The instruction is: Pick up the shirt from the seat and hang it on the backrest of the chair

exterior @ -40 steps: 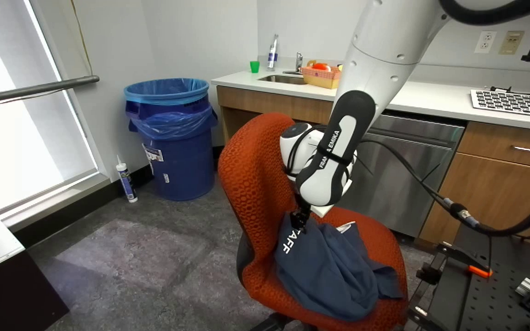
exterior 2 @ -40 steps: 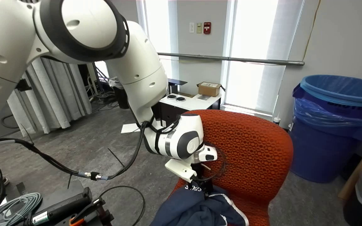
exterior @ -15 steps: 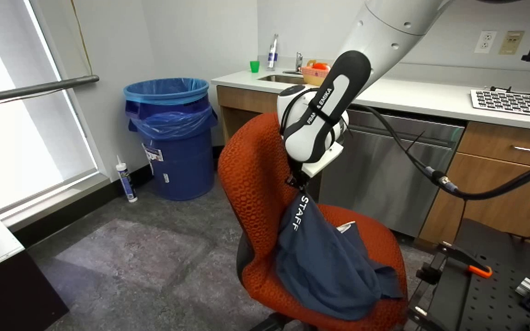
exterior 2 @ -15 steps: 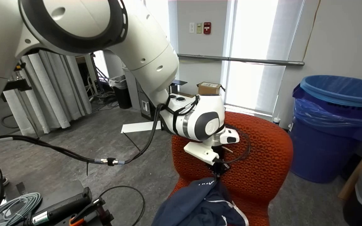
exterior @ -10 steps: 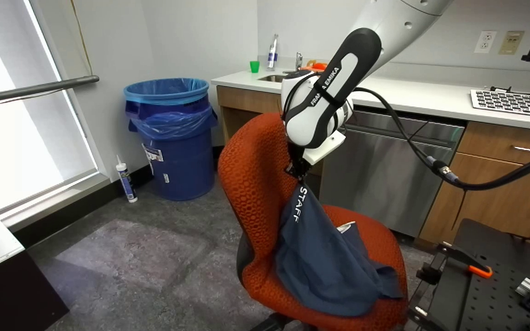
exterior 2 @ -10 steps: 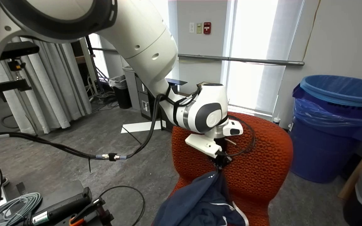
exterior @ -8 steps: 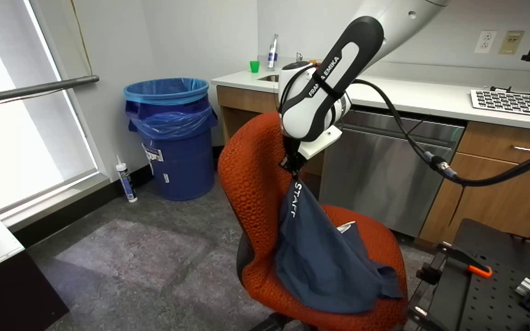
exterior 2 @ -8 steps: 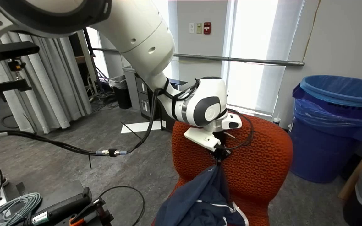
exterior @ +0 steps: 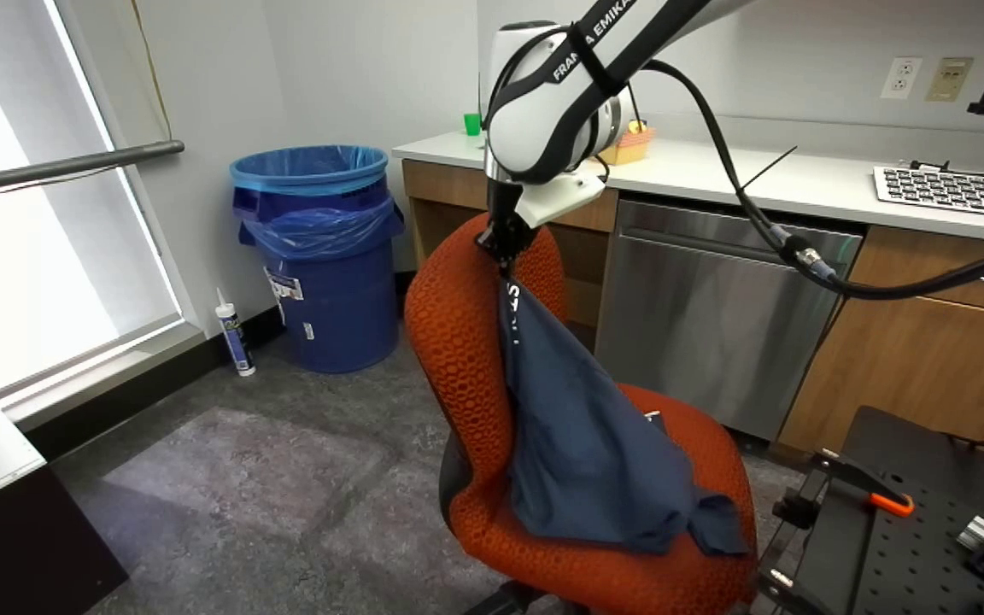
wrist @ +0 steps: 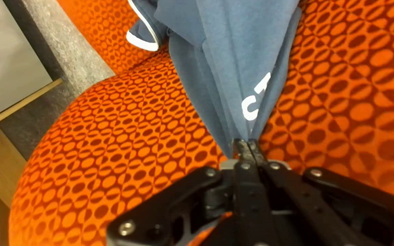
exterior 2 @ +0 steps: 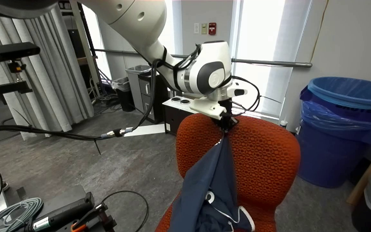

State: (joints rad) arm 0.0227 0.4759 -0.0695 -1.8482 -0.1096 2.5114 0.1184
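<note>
The lift seems in hand, with the gripper point(wrist: 247, 144) clamped on a gathered end of the shirt point(exterior: 590, 444) in front of the backrest point(exterior: 458, 350), lower folds resting on the seat point(exterior: 705, 437); next likely calls for carrying cloth over the backrest's top.

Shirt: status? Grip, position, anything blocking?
Gripper shut on top end of shirt. Shirt stretched up in front of backrest, lower folds on seat, not hung yet. Backrest's top edge looks like the main thing to clear.
</note>
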